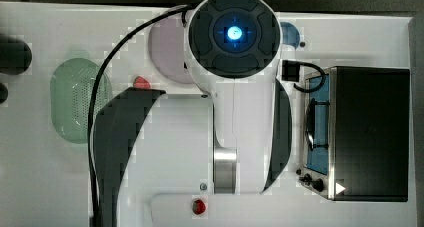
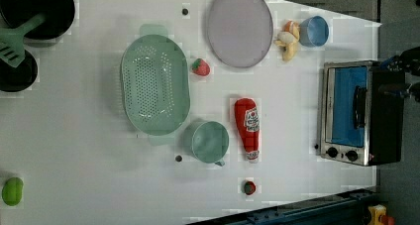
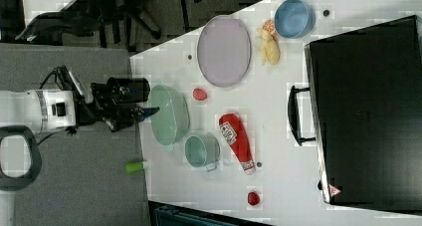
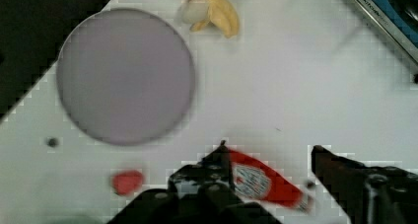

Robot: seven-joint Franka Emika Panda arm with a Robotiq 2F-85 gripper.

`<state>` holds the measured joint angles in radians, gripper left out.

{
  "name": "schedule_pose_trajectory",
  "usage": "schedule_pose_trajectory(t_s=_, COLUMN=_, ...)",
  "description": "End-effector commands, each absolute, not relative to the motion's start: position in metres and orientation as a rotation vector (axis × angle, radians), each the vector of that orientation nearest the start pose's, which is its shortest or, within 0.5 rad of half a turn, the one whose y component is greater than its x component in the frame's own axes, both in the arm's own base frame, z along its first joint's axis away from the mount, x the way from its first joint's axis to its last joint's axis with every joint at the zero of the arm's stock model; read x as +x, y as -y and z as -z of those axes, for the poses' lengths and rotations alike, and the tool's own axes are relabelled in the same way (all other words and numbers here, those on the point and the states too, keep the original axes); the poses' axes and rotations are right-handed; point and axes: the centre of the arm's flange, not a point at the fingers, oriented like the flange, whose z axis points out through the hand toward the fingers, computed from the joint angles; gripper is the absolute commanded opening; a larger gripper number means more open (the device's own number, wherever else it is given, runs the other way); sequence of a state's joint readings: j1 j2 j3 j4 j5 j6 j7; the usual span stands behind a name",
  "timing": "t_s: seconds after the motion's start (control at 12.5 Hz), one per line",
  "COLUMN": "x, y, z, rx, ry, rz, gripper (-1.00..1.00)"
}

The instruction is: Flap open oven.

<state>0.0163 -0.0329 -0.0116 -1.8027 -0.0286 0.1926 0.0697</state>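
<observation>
The oven (image 2: 356, 113) stands at the left view's right edge of the white table, with a black top (image 3: 368, 111), a silver front and black knobs (image 1: 312, 181). Its blue glass door (image 1: 320, 124) is shut, and the dark bar handle (image 3: 293, 114) runs across it. My gripper (image 4: 270, 152) hangs high over the table, open, with nothing between its fingers (image 4: 222, 157). A corner of the oven (image 4: 389, 12) shows off to one side of the gripper, well apart from it. In the right view the gripper (image 3: 149, 111) hangs at the far left, away from the oven.
On the table lie a red ketchup bottle (image 2: 247, 128), a teal cup (image 2: 209, 141), a green colander (image 2: 154, 84), a lilac plate (image 2: 239, 26), a blue bowl (image 2: 314, 30), a yellow toy (image 2: 288, 39) and a red strawberry (image 2: 200, 67). Black pans (image 2: 37, 12) sit at the left view's top left.
</observation>
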Motion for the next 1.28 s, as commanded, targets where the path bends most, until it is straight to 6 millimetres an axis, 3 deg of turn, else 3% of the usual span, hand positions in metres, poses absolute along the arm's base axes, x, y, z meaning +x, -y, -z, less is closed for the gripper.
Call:
schedule_pose_trajectory(t_s=0.08, x=0.402, y=0.039, z=-0.602, rx=-2.752, ry=-1.594, rz=-0.055, gripper=0.59)
schedule_pose_trajectory(t_s=0.24, x=0.402, y=0.039, z=-0.602, rx=-2.752, ry=-1.594, rz=-0.056, gripper=1.0)
schedule_pose_trajectory(t_s=0.32, x=0.402, y=0.039, z=-0.602, rx=-2.752, ry=-1.594, rz=-0.055, gripper=1.0)
schedule_pose_trajectory(t_s=0.4, x=0.402, y=0.039, z=-0.602, rx=-2.752, ry=-1.594, rz=-0.054, gripper=0.9)
schedule_pose_trajectory(t_s=0.88, x=0.408, y=0.047, z=-0.601, rx=-2.728, ry=-1.604, rz=-0.011, gripper=-0.55)
schedule_pose_trajectory(t_s=1.04, x=0.417, y=0.061, z=-0.594, rx=-2.744, ry=-1.546, rz=0.031, gripper=-0.65)
schedule_pose_trajectory(t_s=1.28, x=0.426, y=0.1, z=-0.558, rx=-2.905, ry=-1.226, rz=-0.006, gripper=-0.65)
